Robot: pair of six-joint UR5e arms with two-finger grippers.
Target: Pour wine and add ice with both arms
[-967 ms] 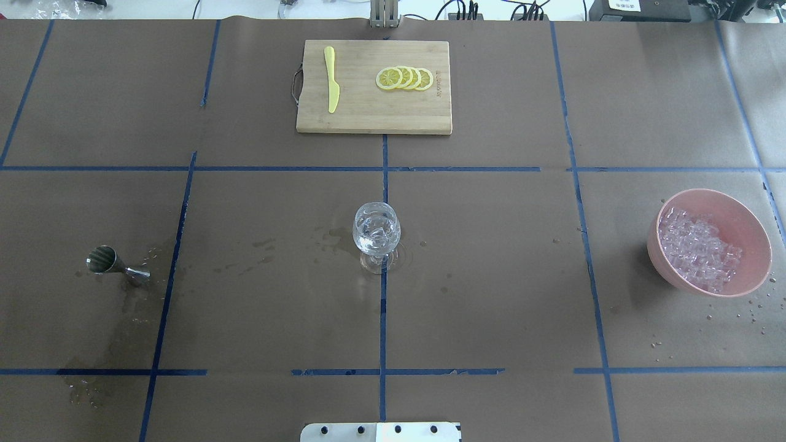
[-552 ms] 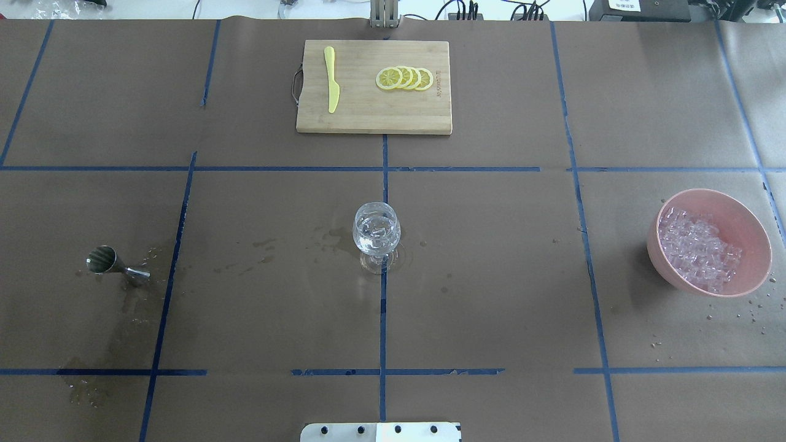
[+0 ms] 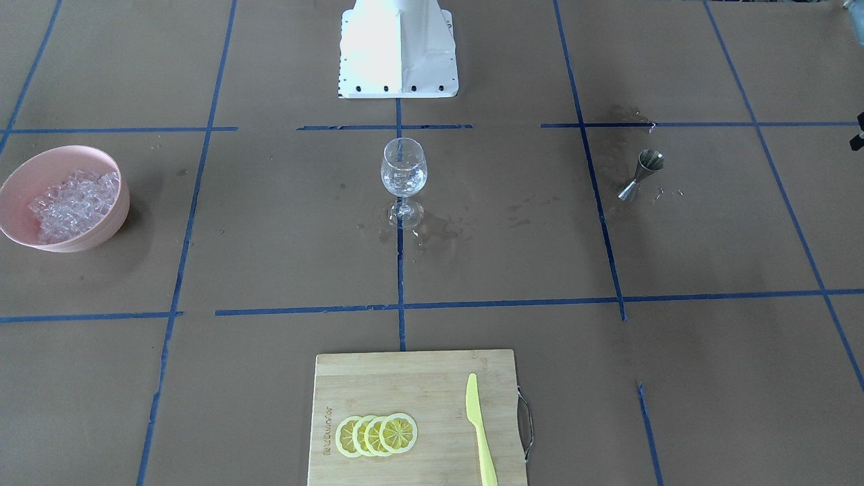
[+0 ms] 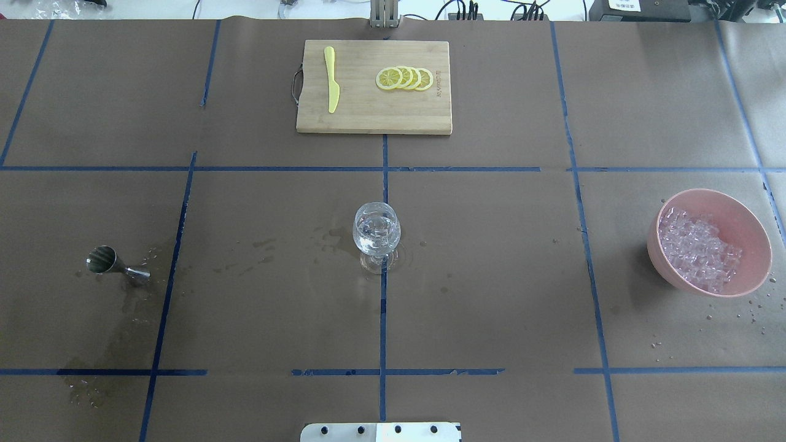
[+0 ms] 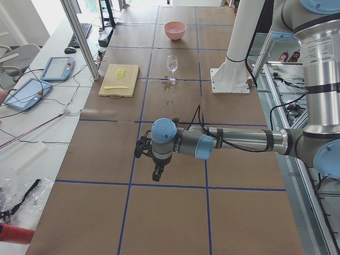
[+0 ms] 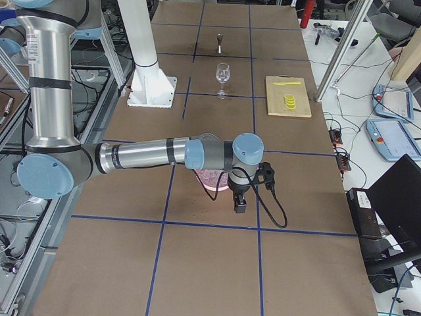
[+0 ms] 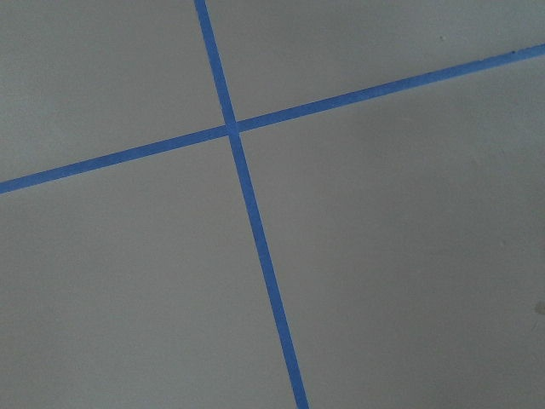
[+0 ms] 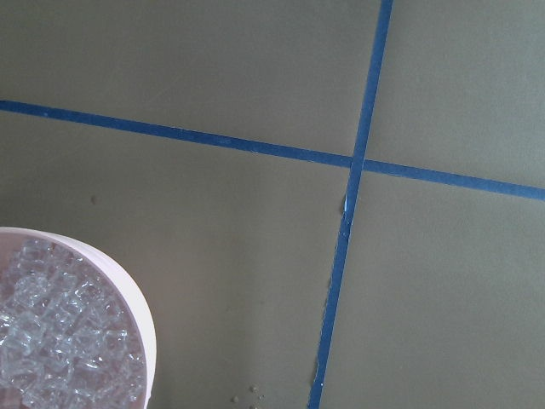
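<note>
A clear wine glass stands at the table's centre with small clear cubes in its bowl; the wine is out of view. A steel jigger stands on the left among wet stains. The ice is heaped in a pink bowl on the right. Both arms show only in the side views. The left gripper hangs over bare table beyond the jigger. The right gripper hovers beside the bowl, whose rim fills a corner of the right wrist view. Whether either gripper is open or shut I cannot tell.
A bamboo cutting board at the far centre carries lemon slices and a yellow knife. The white stand is at the robot's edge. Water stains and droplets mark the brown paper. Blue tape lines grid the table.
</note>
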